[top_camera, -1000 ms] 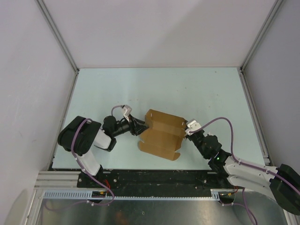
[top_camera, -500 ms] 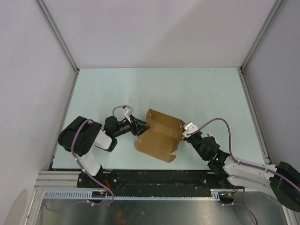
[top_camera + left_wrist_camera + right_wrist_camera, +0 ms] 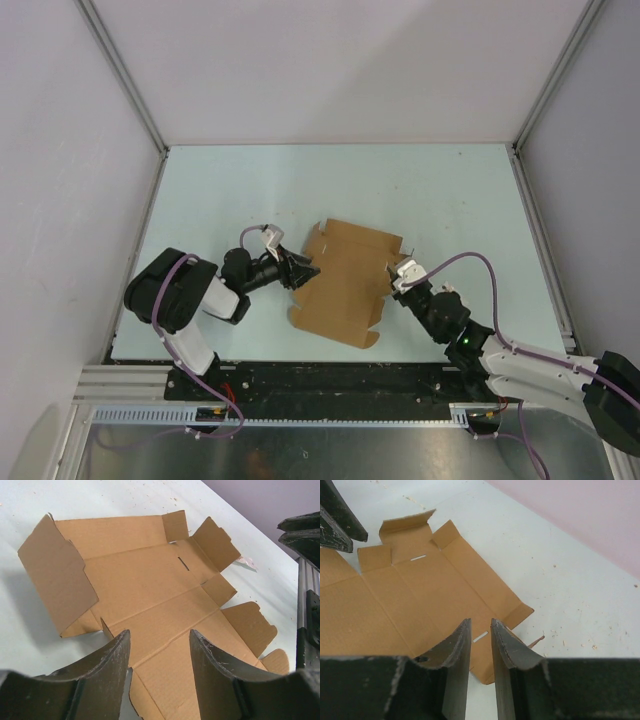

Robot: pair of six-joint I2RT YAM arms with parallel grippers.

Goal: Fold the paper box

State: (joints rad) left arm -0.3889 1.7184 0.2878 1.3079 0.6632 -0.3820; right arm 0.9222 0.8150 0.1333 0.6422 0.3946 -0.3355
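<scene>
The left gripper [image 3: 157,635], scuffed black with curved fingers, stands well apart at one edge of the paper box [image 3: 345,280]; the right gripper [image 3: 480,622] shows a narrow gap, clamped on nothing. The box, an unfolded brown corrugated sheet with notched flaps and slots, lies between them on the pale speckled table [image 3: 430,190]

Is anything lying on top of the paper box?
Nothing lies on the paper box; its open brown face is bare. The left fingers and right fingers sit at its edges. The table beneath it is hidden.
</scene>
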